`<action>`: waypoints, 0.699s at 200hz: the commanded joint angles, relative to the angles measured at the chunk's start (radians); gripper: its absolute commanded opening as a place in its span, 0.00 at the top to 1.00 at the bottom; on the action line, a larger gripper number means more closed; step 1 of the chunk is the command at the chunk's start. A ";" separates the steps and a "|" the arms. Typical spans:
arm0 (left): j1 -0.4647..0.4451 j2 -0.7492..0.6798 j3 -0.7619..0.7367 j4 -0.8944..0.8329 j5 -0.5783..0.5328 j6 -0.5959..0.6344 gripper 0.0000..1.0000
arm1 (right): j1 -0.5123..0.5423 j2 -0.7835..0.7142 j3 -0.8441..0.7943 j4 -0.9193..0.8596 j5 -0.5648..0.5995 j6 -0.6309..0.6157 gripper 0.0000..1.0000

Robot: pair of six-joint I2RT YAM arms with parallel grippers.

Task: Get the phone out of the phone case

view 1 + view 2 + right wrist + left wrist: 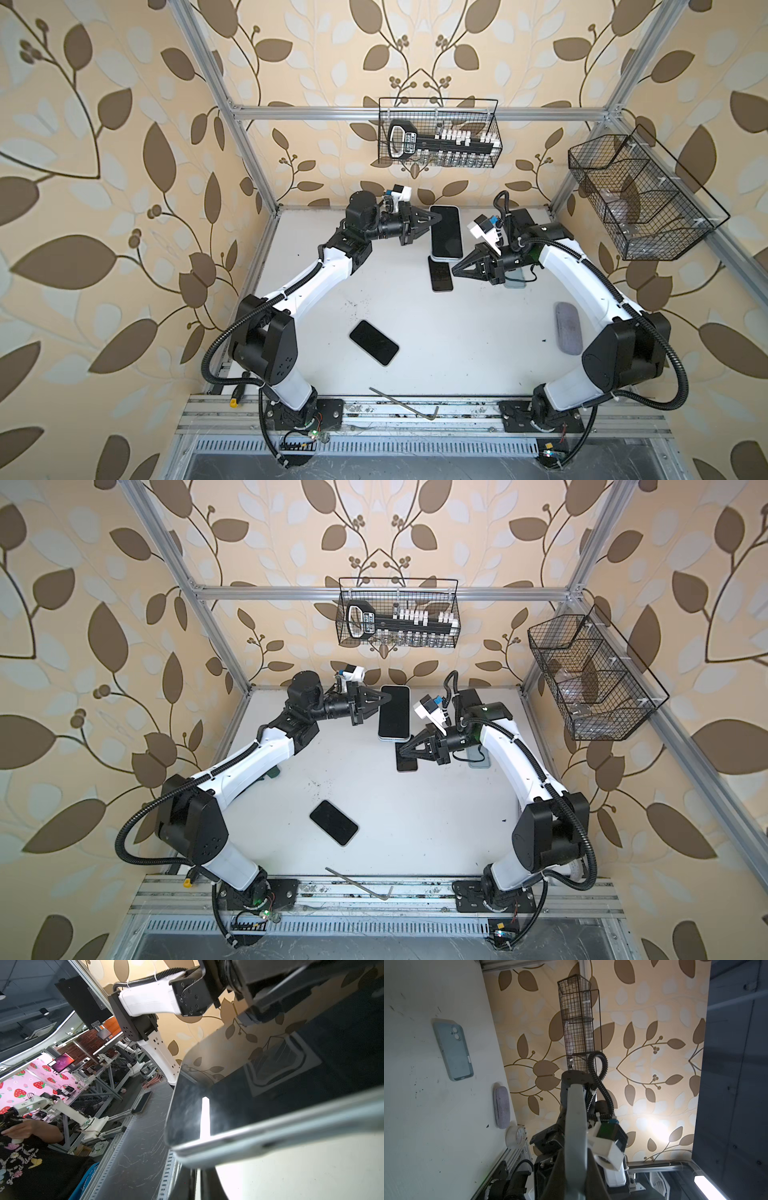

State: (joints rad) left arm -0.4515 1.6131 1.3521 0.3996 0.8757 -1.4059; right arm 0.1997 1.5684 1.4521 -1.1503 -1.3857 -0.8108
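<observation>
Phone, big, flat and black-screened (448, 237), is sitting in its pale grey soft case (442, 259) at the far middle of the white tabletop (457, 353), left gripper (436, 219) clamping narrow on that case's long edge while right gripper (455, 267), pinched fully closed, is hovering right at its near corner.

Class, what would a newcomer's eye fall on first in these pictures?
A large cased phone held up at back centre, the left gripper pinching its edge and the right gripper at its near corner. Another black phone lies flat nearer the front.
</observation>
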 commanded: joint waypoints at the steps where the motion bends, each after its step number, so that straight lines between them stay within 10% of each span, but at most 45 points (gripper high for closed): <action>1: 0.000 -0.061 0.013 0.127 -0.043 -0.075 1.00 | -0.007 0.004 -0.016 -0.030 0.009 -0.073 0.98; 46: 0.008 -0.065 0.022 0.020 -0.067 0.026 1.00 | -0.051 0.010 -0.016 -0.097 -0.067 -0.102 0.82; 67: 0.032 -0.074 -0.022 0.055 -0.123 0.017 1.00 | -0.104 0.044 0.020 -0.413 -0.158 -0.423 0.63; 140: 0.048 -0.061 -0.173 0.319 -0.324 -0.087 1.00 | -0.141 0.070 -0.021 -0.428 -0.151 -0.311 0.58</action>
State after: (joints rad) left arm -0.4030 1.5806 1.1610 0.5220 0.5976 -1.4532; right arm 0.0757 1.6272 1.4517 -1.5192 -1.4929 -1.0710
